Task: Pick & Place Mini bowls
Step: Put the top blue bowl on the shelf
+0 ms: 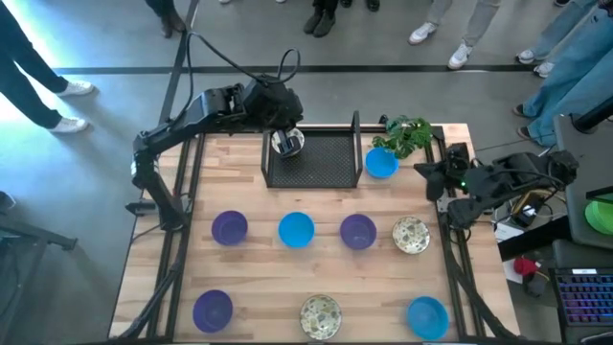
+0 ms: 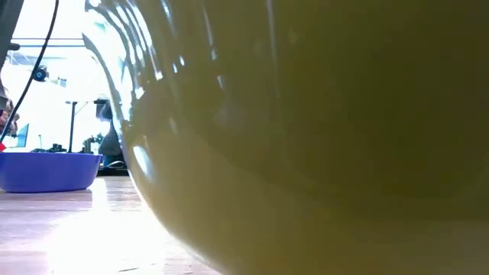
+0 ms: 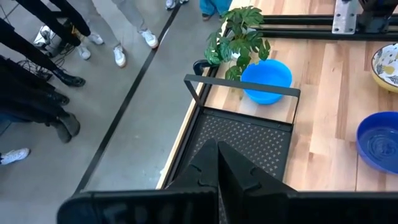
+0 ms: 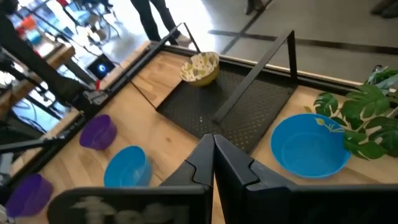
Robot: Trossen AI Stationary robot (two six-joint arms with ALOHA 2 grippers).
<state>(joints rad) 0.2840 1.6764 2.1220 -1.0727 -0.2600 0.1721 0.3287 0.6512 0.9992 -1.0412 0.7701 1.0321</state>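
A cream, green-speckled mini bowl [image 1: 287, 142] [image 4: 200, 67] lies in the far left corner of the black mesh tray [image 1: 321, 165]. My left gripper [image 1: 283, 125] [image 3: 217, 168] hovers high above the tray, shut, with nothing between its fingers. A blue bowl [image 1: 381, 163] [image 3: 266, 81] stands on the table right of the tray, beside the plant. My right gripper [image 1: 428, 174] [image 4: 213, 155] waits shut at the table's right edge, raised and pointing toward the tray. Several more purple, blue and speckled bowls stand in two rows nearer the front.
A green leafy plant [image 1: 407, 134] stands at the far right. The middle row holds purple [image 1: 230, 228], blue [image 1: 296, 230], purple [image 1: 357, 231] and speckled [image 1: 411, 235] bowls. The low view is filled by a near speckled bowl [image 2: 321, 153]. People stand beyond the far edge.
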